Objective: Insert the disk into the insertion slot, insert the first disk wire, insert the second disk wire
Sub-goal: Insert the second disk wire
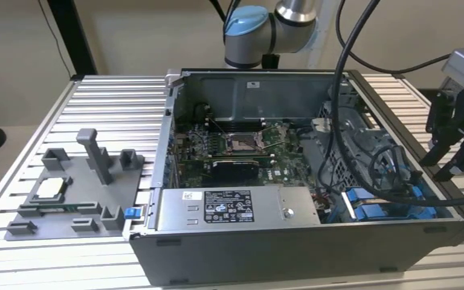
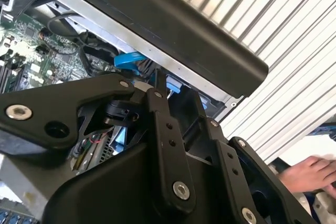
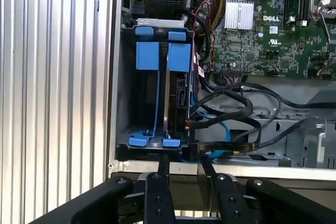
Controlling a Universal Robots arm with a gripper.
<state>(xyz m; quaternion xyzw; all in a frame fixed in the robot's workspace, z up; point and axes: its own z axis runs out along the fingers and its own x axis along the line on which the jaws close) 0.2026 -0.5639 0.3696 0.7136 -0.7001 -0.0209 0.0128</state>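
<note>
**Slatted table (image 1: 111,96) bearing open computer case (image 1: 296,248)**

In the exterior view the arm (image 1: 256,30) is hanging its gripper (image 1: 460,168) fingers-down at the case's three o'clock, jaws apart and empty. The disk (image 3: 177,95) is standing on edge inside the insertion slot (image 3: 148,59).

Exterior view: case (image 1: 296,257) sits on the table (image 1: 111,96). Fixture tray (image 1: 70,193) lies at its 9 o'clock, arm base (image 1: 256,30) behind at 12, gripper (image 1: 449,175) outside the wall at 3. Inside the case: motherboard (image 1: 240,145) in the centre, power-supply box (image 1: 232,208) at 6, insertion slot (image 1: 377,210) at 4, just beside the box. First wrist view: disk (image 3: 176,98) stands on edge in the slot's motherboard-side compartment, with the cable bundle (image 3: 231,103) just beside it.
</note>
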